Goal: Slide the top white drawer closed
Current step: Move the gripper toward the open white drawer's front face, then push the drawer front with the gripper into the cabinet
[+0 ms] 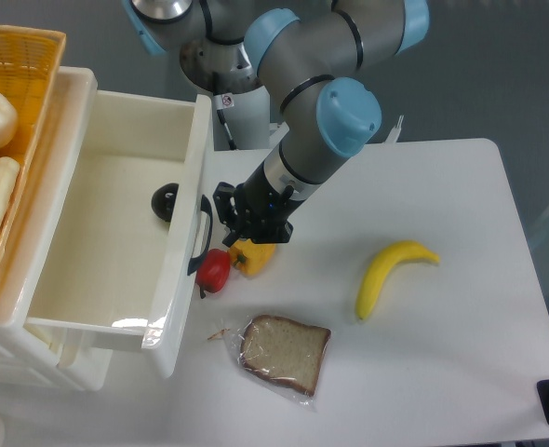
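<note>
Camera: top white drawer [116, 223] open, handle facing right.

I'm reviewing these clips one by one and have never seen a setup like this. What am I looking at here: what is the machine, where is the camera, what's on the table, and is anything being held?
This is one picture from a fixed camera looking down at a white table. The grey arm with blue caps is a robot arm; its black gripper at the tip is the part that grasps. It hangs close to the black handle of the top white drawer, which is pulled open. I cannot tell how its jaws stand, and nothing seems held. A dark round object lies inside the drawer. On the table lie a small red fruit, a yellow pepper, a banana and a bagged slice of bread. A yellow basket with pale items sits on the cabinet at the left.
</note>
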